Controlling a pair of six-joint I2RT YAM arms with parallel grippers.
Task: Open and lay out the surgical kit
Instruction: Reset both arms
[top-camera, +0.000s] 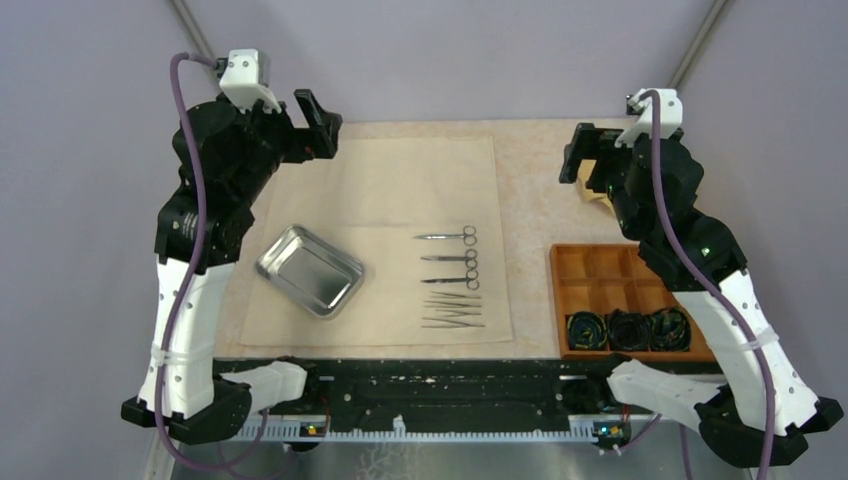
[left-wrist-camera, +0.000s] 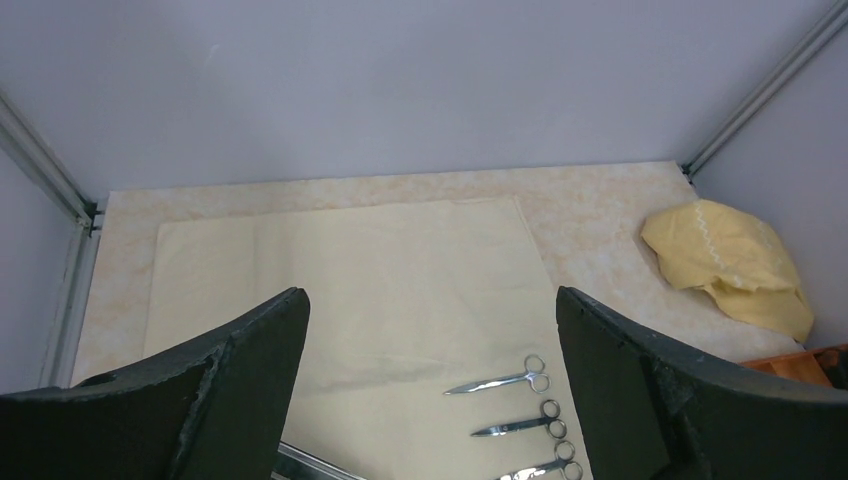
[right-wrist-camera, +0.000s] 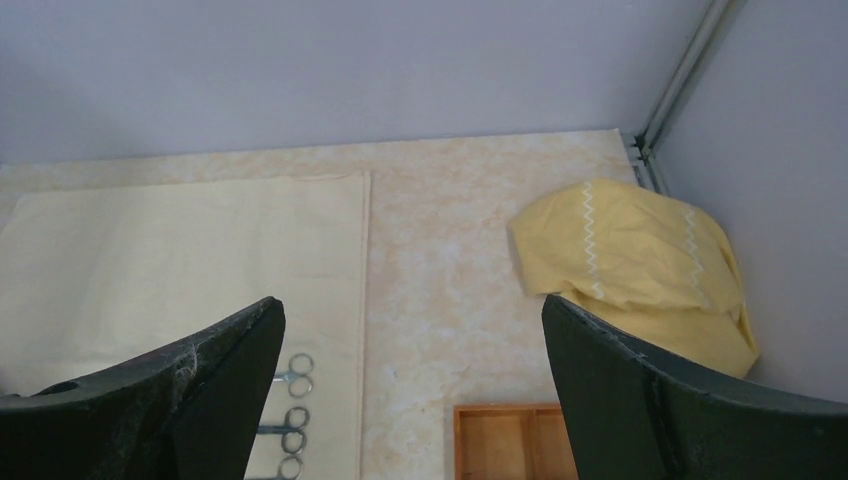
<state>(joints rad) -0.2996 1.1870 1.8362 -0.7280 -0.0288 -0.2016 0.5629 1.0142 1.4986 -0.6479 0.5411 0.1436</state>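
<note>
The pale cream cloth sheet (top-camera: 400, 190) lies spread flat, creased, beneath and ahead of the left gripper (left-wrist-camera: 430, 300), whose jaws stand wide apart and hold nothing. On the sheet, a shiny steel tray (top-camera: 308, 270) with rounded corners sits askew, back under the left finger. Slim steel scissors (top-camera: 447, 236) lie in a column toward the right finger, with what look like tweezers (top-camera: 453, 320) nearest the bases. The right gripper (right-wrist-camera: 412, 300) is likewise spread and empty. A crumpled mustard-yellow cloth (right-wrist-camera: 630, 260) lies past its right finger, and an orange compartment box (top-camera: 553, 290) holding black coils (top-camera: 628, 330) sits below. The table (right-wrist-camera: 440, 250) is marbled beige and the walls (left-wrist-camera: 400, 80) pale lilac-grey.
</note>
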